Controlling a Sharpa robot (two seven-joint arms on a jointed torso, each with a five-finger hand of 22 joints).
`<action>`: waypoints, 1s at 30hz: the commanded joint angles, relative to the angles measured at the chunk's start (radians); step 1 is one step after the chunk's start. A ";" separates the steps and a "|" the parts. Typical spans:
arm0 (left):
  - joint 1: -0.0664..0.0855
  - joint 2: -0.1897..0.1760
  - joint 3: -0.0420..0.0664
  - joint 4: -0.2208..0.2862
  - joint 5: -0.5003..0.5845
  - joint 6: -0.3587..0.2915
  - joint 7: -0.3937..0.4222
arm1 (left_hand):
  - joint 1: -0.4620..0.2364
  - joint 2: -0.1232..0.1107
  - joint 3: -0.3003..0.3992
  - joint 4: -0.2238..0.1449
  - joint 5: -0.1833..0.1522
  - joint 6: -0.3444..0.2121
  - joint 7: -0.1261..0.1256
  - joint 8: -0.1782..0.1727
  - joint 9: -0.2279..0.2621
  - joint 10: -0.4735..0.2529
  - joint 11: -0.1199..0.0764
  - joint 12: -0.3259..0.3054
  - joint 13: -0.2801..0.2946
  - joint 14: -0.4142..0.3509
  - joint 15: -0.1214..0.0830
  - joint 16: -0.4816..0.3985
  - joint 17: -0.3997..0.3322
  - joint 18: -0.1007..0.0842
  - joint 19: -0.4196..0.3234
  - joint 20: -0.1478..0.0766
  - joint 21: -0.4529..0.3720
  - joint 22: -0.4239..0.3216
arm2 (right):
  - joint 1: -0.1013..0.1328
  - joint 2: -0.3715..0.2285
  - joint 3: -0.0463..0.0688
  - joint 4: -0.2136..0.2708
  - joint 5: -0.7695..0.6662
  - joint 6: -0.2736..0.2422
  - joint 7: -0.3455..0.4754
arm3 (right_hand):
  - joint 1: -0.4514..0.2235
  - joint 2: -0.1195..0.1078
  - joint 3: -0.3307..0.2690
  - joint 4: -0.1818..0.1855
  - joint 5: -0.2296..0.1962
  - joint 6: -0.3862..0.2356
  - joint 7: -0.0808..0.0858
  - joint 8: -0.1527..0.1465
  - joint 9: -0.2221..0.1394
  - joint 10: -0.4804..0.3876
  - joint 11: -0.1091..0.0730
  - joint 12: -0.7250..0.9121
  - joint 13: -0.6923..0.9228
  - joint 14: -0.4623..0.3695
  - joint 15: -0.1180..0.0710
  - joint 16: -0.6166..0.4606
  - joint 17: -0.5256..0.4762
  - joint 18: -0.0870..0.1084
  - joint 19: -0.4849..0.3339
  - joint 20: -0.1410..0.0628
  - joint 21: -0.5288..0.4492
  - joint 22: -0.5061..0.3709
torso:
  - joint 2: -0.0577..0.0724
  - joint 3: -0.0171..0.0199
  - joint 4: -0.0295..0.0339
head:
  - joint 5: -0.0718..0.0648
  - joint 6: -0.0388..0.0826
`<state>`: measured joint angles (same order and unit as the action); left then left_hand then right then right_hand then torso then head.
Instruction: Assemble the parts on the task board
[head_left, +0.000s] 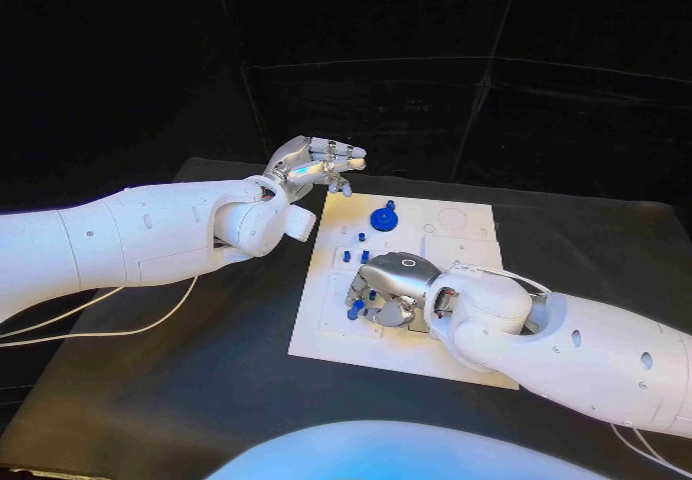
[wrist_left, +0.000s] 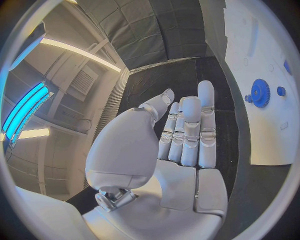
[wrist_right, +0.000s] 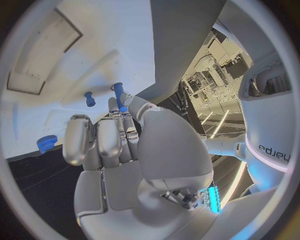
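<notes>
The white task board (head_left: 454, 240) lies in the middle of the table. A blue gear (head_left: 384, 218) sits near its far left, with a few small blue pegs (head_left: 361, 237) standing just in front of it. My right hand (head_left: 387, 290) hangs low over the board's near left part, palm down. It pinches a blue peg (wrist_right: 118, 91) between thumb and a finger, the peg's tip (head_left: 355, 309) close to the board. Another peg (wrist_right: 90, 99) stands beside it. My left hand (head_left: 315, 163) hovers off the board's far left corner with its fingers (wrist_left: 190, 125) stretched out and holding nothing. The gear (wrist_left: 260, 93) lies to the right of them.
The board has empty recesses and round holes on its far right side (head_left: 454, 218). The black table (head_left: 173, 380) runs wide on all sides of the board. My right forearm (head_left: 577, 350) covers the board's near right corner.
</notes>
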<state>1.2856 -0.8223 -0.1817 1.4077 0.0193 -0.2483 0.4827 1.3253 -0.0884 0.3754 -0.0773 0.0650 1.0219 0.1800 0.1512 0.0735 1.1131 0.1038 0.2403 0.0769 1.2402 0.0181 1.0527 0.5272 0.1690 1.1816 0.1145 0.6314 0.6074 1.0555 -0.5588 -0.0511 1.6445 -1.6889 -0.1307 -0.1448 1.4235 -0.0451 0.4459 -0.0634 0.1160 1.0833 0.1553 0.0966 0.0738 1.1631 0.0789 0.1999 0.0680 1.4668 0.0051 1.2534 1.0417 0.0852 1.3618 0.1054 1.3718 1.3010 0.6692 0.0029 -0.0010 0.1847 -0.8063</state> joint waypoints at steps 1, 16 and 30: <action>0.001 0.001 0.001 0.001 0.002 0.007 0.007 | -0.003 0.010 -0.007 0.000 0.005 -0.008 -0.002 0.001 -0.001 -0.008 -0.001 0.004 -0.001 -0.007 -0.002 -0.006 -0.002 0.014 0.004 0.000 -0.004 -0.001 | 0.000 0.003 0.000 -0.001 -0.015 0.021 -0.001 | -0.011 0.002 0.000 0.005 0.005 0.007 0.002 0.006 0.001 0.006 0.004 -0.007 0.001 0.019 -0.005 0.004 -0.002 -0.012 -0.002 0.003 -0.001 -0.001 | 0.002 0.0003 -0.0001 | 0.000 -0.001; 0.001 -0.001 0.001 0.001 0.002 0.009 0.005 | -0.003 0.010 -0.007 0.000 0.005 -0.008 -0.002 0.001 -0.001 -0.008 -0.001 0.004 -0.001 -0.007 -0.002 -0.006 -0.002 0.014 0.004 0.000 -0.004 -0.001 | -0.005 0.016 -0.004 -0.007 -0.055 0.028 -0.025 | -0.038 -0.014 -0.014 0.015 0.012 -0.015 0.008 -0.010 -0.005 -0.015 0.011 -0.030 -0.003 0.014 0.000 -0.003 -0.016 -0.007 -0.020 0.006 -0.017 -0.021 | 0.000 -0.0002 -0.0002 | 0.005 -0.008; 0.001 -0.002 0.001 0.002 0.002 0.014 0.001 | -0.003 0.010 -0.007 0.000 0.005 -0.008 -0.002 0.001 -0.001 -0.008 -0.001 0.004 -0.001 -0.007 -0.002 -0.006 -0.002 0.014 0.004 0.000 -0.004 -0.001 | -0.005 0.014 -0.031 0.003 -0.065 -0.012 -0.017 | -0.071 -0.054 -0.074 0.025 0.031 -0.118 0.037 -0.034 -0.008 -0.193 0.054 -0.089 -0.003 -0.046 0.035 -0.108 -0.182 0.031 -0.151 0.040 -0.149 -0.176 | 0.000 0.0000 -0.0001 | 0.005 -0.007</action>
<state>1.2856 -0.8244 -0.1817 1.4084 0.0193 -0.2473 0.4816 1.3253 -0.0884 0.3754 -0.0773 0.0650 1.0219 0.1801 0.1512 0.0735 1.1131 0.1038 0.2402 0.0769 1.2402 0.0181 1.0527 0.5265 0.1689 1.1816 0.1145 0.6314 0.6076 1.0489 -0.5443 -0.0823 1.6424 -1.7406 -0.1182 -0.1661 1.3513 -0.0906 0.3784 -0.0374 0.1424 0.9714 0.1933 0.0630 0.0643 0.9769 0.1321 0.1108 0.0633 1.4269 0.0406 1.1500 0.8647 0.1015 1.2170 0.1430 1.2273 1.1279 0.6690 0.0025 -0.0010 0.1893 -0.8134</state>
